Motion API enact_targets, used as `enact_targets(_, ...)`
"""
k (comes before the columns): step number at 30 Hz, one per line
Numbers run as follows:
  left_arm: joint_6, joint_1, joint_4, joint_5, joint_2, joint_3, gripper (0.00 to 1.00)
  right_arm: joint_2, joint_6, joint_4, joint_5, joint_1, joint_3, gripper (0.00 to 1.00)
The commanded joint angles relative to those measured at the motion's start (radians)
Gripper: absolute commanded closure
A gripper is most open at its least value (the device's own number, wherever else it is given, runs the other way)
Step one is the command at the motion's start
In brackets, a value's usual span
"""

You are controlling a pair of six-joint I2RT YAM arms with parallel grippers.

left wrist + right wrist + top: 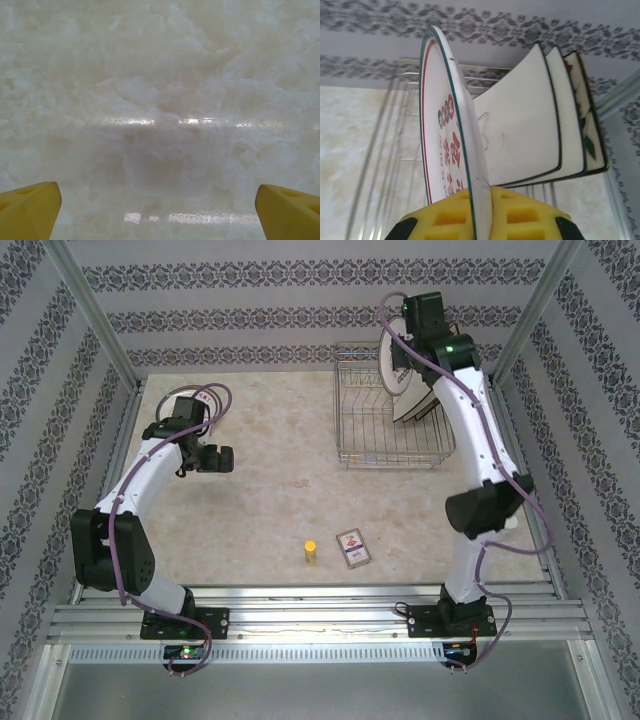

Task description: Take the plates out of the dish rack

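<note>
At rack [392, 456]: 1 round plate [446, 150], 3 sq. plates [520, 125].

Table [270, 440] rear right is taken up by dish rack [390, 440]. Square plates [530, 125] are leaned at its right end, with little gap left to the round plate [451, 150] pinched edge-on in right gripper [481, 212]. Rack's left half is bare wire. Open surface is seen at centre and left, under wide-spread left gripper [222, 458]. Small yellow cylinder [311, 552] and card [353, 547] are set near front edge.
</note>
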Motion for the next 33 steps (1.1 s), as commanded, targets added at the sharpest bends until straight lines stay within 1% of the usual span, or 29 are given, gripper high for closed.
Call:
enact_targets(1,0.014,-0.01,0.001,0.007,-0.011,0.01,0.0,-0.154,0.077,0.139,-0.217,-0.029,-0.231,1.0)
enact_targets(2,0.012,-0.009,0.003,0.012,-0.013,0.008,0.0,-0.205,0.117,0.193,-0.311,-0.042,-0.332,1.0)
enact_targets(3,0.011,-0.01,0.004,0.017,-0.015,0.007,0.0,-0.239,0.148,0.232,-0.384,-0.055,-0.388,1.0)
enact_targets(4,0.01,-0.011,0.005,0.018,-0.017,0.005,0.0,-0.289,0.201,0.299,-0.504,-0.073,-0.484,1.0)
enact_targets(7,0.005,-0.01,0.011,0.03,-0.026,-0.001,0.0,-0.374,0.295,0.473,-0.722,-0.085,-0.691,1.0)
enact_targets(10,0.0,-0.012,0.019,0.043,-0.034,-0.008,0.0,-0.427,0.426,0.718,-0.938,-0.081,-0.902,1.0)
enact_targets(13,-0.006,-0.012,0.026,0.054,-0.044,-0.014,0.0,-0.443,0.505,0.894,-1.035,-0.052,-1.042,1.0)
enact_targets(16,-0.01,-0.01,0.041,0.076,-0.056,-0.024,0.0,-0.439,0.548,1.028,-1.063,-0.015,-1.148,1.0)
enact_targets(18,-0.014,-0.011,0.048,0.093,-0.065,-0.026,0.0,-0.425,0.568,1.082,-1.064,-0.004,-1.195,1.0)
enact_targets(21,-0.023,-0.011,0.07,0.148,-0.085,-0.031,0.0,-0.389,0.592,1.147,-1.069,0.011,-1.238,1.0)
enact_targets(25,-0.046,-0.009,0.131,0.298,-0.111,-0.04,0.0,-0.334,0.604,1.184,-1.071,0.036,-1.242,1.0)
enact_targets(28,-0.076,-0.003,0.203,0.44,-0.129,-0.057,0.0,-0.302,0.604,1.188,-1.069,0.052,-1.221,1.0)
enact_targets(33,-0.177,0.024,0.38,0.66,-0.149,-0.12,0.0,-0.263,0.605,1.176,-1.069,0.074,-1.17,1.0)
